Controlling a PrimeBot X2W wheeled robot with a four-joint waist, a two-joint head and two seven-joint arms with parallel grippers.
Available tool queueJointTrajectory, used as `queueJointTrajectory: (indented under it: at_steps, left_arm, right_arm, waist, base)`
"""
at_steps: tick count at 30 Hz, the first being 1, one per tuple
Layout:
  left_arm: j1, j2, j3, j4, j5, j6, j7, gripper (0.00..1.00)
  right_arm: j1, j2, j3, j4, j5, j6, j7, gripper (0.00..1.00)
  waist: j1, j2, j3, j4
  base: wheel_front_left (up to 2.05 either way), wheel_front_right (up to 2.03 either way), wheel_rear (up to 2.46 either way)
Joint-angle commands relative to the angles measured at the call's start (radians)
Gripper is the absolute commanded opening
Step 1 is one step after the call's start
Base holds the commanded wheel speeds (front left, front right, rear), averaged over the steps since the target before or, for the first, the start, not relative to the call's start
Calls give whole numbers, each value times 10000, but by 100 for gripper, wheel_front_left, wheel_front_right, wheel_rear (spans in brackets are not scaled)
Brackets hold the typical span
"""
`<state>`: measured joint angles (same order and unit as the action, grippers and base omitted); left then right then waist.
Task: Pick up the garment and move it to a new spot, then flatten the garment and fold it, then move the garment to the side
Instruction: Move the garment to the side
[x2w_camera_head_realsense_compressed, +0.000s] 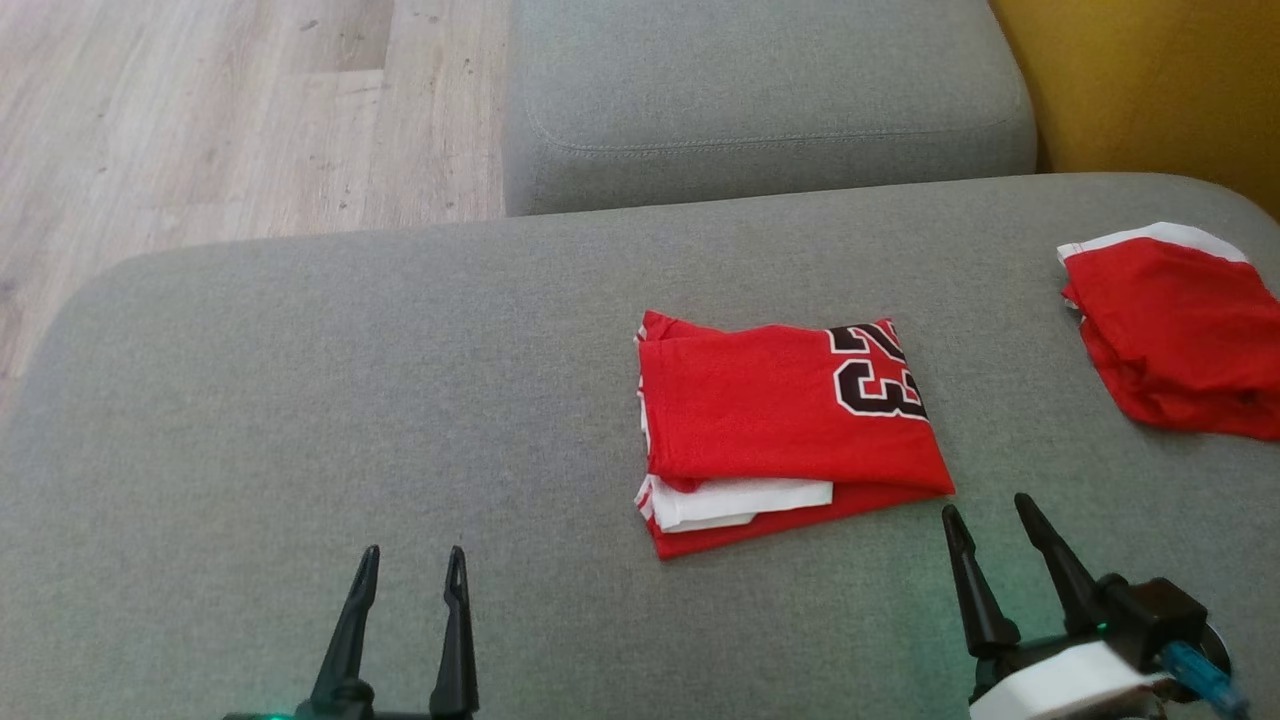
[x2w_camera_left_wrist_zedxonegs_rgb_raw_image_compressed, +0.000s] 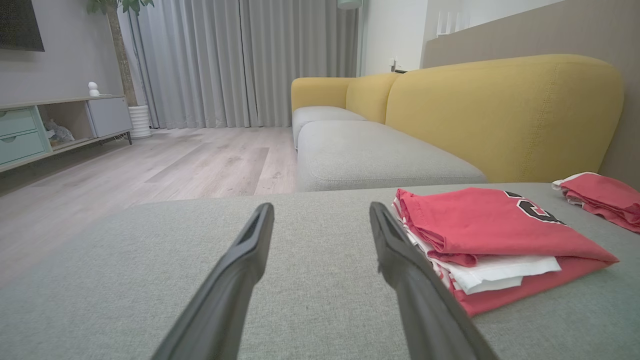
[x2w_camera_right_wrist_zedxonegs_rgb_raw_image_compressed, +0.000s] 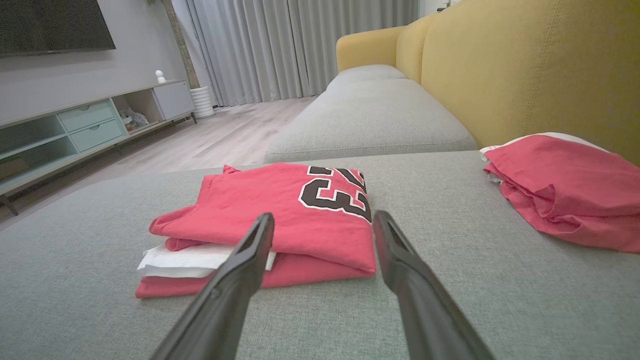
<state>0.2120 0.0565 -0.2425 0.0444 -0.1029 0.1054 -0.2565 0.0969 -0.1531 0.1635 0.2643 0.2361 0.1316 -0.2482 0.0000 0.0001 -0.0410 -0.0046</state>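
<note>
The garment (x2w_camera_head_realsense_compressed: 790, 425) is a red jersey with black-and-white numbers and white trim, lying folded into a rough square on the grey cushion (x2w_camera_head_realsense_compressed: 300, 400). It also appears in the left wrist view as the garment (x2w_camera_left_wrist_zedxonegs_rgb_raw_image_compressed: 490, 235) to the right of the fingers, and in the right wrist view as the garment (x2w_camera_right_wrist_zedxonegs_rgb_raw_image_compressed: 280, 215) just ahead. My left gripper (x2w_camera_head_realsense_compressed: 413, 562) (x2w_camera_left_wrist_zedxonegs_rgb_raw_image_compressed: 320, 212) stands open over bare cushion, well left of the jersey. My right gripper (x2w_camera_head_realsense_compressed: 990, 507) (x2w_camera_right_wrist_zedxonegs_rgb_raw_image_compressed: 322, 220) is open just off the jersey's near right corner, holding nothing.
A second red and white cloth (x2w_camera_head_realsense_compressed: 1180, 330) lies bunched at the cushion's far right. Another grey seat cushion (x2w_camera_head_realsense_compressed: 760, 100) sits beyond, with the yellow sofa back (x2w_camera_head_realsense_compressed: 1150, 90) on the right. Wooden floor (x2w_camera_head_realsense_compressed: 200, 120) lies past the cushion's left edge.
</note>
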Motion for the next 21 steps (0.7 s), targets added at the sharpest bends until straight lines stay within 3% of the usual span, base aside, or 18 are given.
queueJointTrajectory:
  at_steps: [1, 21]
  left_arm:
    - [-281, -62, 366, -351, 114, 23, -53, 100]
    - [-341, -62, 314, -334, 161, 89, -53, 100]
  right_arm:
    - [-283, -42, 148, -246, -73, -9, -135, 100]
    - [-389, -24, -52, -76, -272, -9, -135, 100]
  waist:
    - [0, -1, 3, -1]
    - [0, -1, 150, -21]
  base:
    - [0, 0, 0]
    - [0, 0, 0]
